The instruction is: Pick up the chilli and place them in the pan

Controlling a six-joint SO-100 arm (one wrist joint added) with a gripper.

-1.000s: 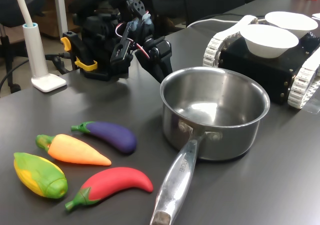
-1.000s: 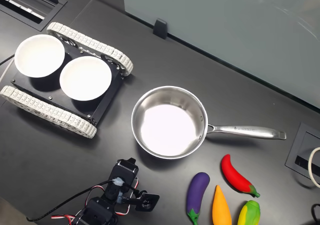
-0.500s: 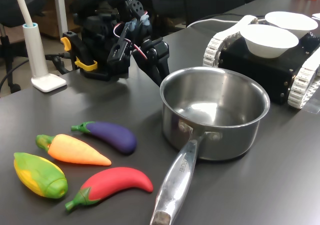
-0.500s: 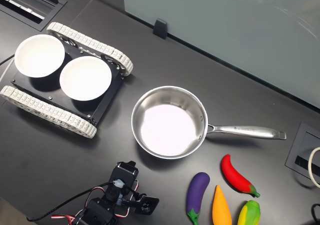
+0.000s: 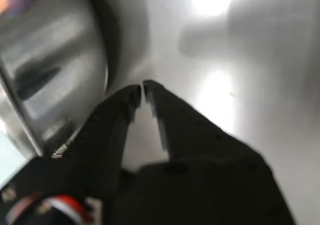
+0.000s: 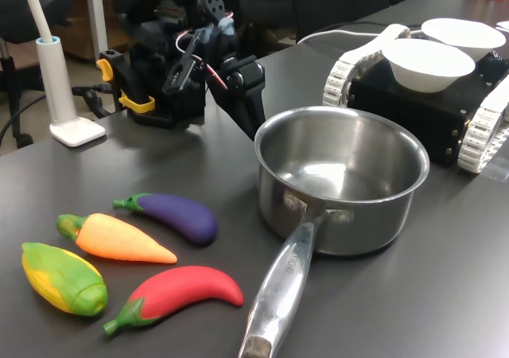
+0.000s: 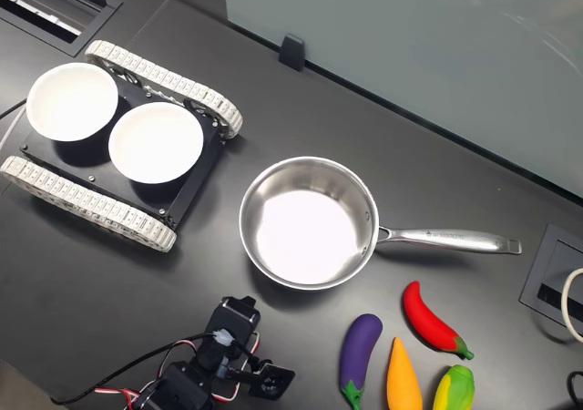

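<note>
The red chilli with its green stem cap lies on the dark table near the front edge, beside the pan's long handle; in the second exterior view the chilli lies below that handle. The steel pan stands empty mid-table, also seen from above as the pan. My gripper points down at the table just behind the pan's far-left wall, well away from the chilli. In the wrist view the gripper is shut with nothing between its tips, right beside the pan wall.
A purple eggplant, an orange carrot and a corn cob lie next to the chilli. Two white bowls sit on a black tracked vehicle. A white lamp base stands beside the arm's base.
The arm has shifted a little: the gripper drew back from the pan, towards the first exterior view's left and the second exterior view's bottom. Vegetables and pan have not moved.
</note>
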